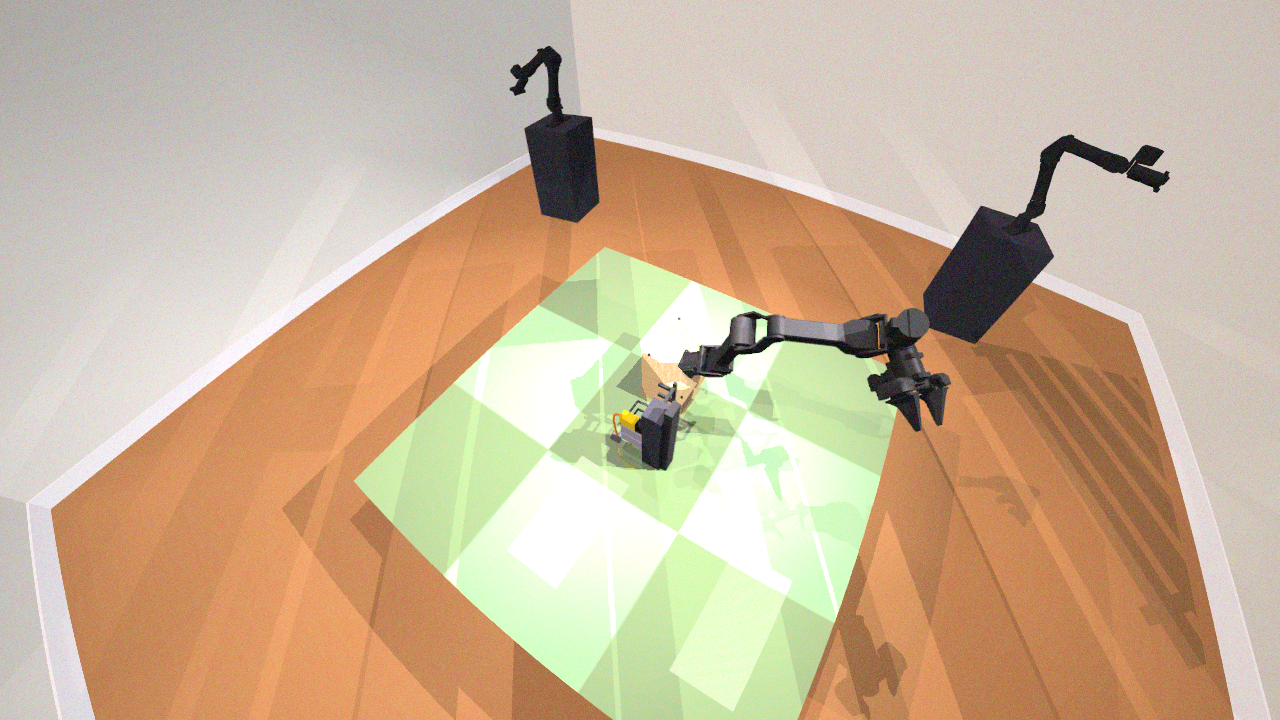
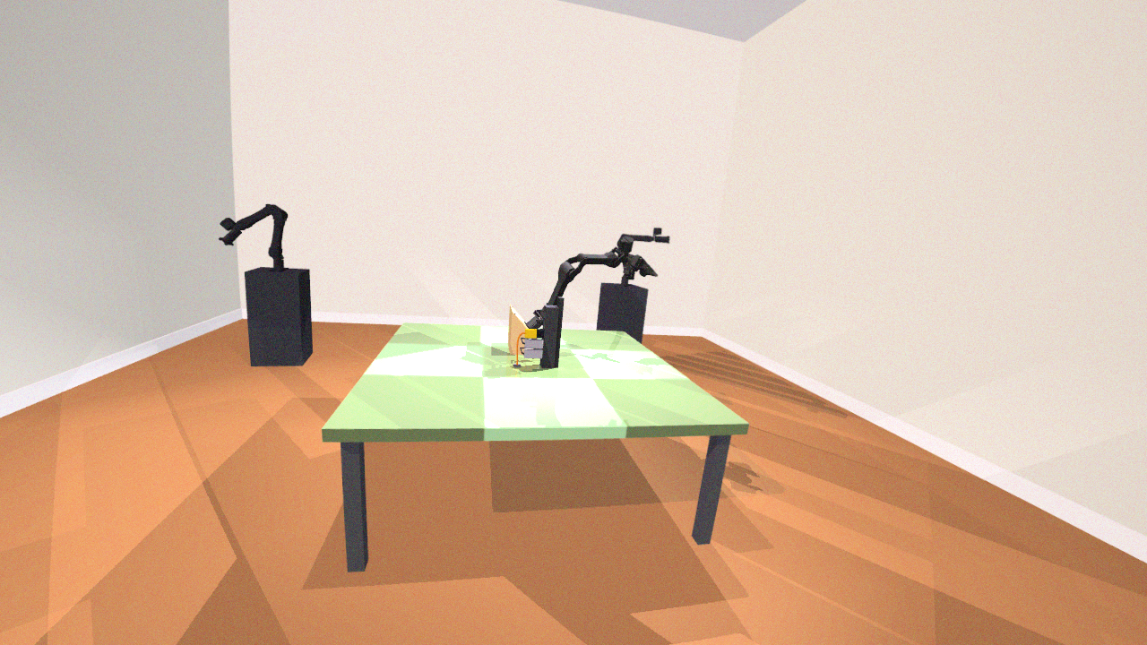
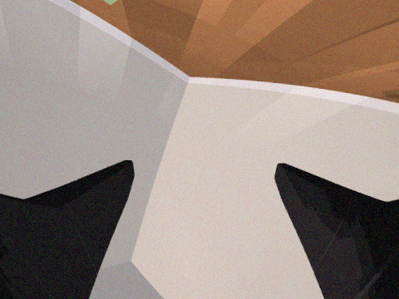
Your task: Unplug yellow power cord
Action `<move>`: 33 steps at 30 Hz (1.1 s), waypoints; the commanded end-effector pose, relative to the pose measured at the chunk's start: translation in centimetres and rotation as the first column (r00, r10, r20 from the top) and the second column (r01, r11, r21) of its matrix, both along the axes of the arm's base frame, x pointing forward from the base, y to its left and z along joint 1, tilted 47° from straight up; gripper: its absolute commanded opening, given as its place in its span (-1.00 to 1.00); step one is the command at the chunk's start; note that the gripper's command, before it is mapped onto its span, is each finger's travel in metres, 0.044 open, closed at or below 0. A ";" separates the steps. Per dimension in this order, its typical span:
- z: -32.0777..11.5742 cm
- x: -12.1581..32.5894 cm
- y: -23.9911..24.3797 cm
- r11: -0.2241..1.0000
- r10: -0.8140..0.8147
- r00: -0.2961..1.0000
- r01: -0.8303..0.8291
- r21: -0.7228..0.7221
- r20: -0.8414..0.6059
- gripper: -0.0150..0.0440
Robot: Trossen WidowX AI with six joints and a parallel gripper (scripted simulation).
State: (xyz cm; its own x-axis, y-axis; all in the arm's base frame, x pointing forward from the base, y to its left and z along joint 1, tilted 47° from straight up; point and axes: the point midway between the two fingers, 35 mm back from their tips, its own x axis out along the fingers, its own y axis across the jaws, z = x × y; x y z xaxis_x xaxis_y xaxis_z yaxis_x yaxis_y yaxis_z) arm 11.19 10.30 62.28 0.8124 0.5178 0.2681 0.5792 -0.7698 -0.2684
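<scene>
pincer (image 1: 926, 416) spread wide, holding nothing, well apart from the power strip (image 1: 660, 432).

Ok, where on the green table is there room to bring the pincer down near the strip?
The near half of the green checkered table and its left and right margins look bare. The middle is crowded: dark upright power strip, yellow plug, tan board and arm base. The open pincer hangs beyond the table's edge.

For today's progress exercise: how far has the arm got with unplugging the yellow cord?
Done: nothing visible. The yellow plug still sits at the power strip. In hand: nothing; the gripper hangs far off, jaws open. Left: reach, grasp, pull out, release, withdraw.
</scene>
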 end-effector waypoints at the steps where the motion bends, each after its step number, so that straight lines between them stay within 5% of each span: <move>1: 0.0 0.0 0.1 1.000 -0.006 1.000 0.006 -0.008 0.008 0.78; 9: -0.8 0.4 5.8 0.886 -0.161 0.928 0.286 -0.364 0.337 0.06; 21: -7.1 8.5 13.7 0.312 -0.036 0.772 0.612 -0.727 0.634 0.05; 33: -18.5 22.0 13.3 -0.352 0.239 0.834 0.551 -0.756 0.497 0.05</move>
State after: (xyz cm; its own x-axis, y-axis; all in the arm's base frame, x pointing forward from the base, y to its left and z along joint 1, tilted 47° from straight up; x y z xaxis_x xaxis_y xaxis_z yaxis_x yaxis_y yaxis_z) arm 30.10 24.59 47.01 0.9555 0.2948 -0.0120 0.0082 0.0140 0.9999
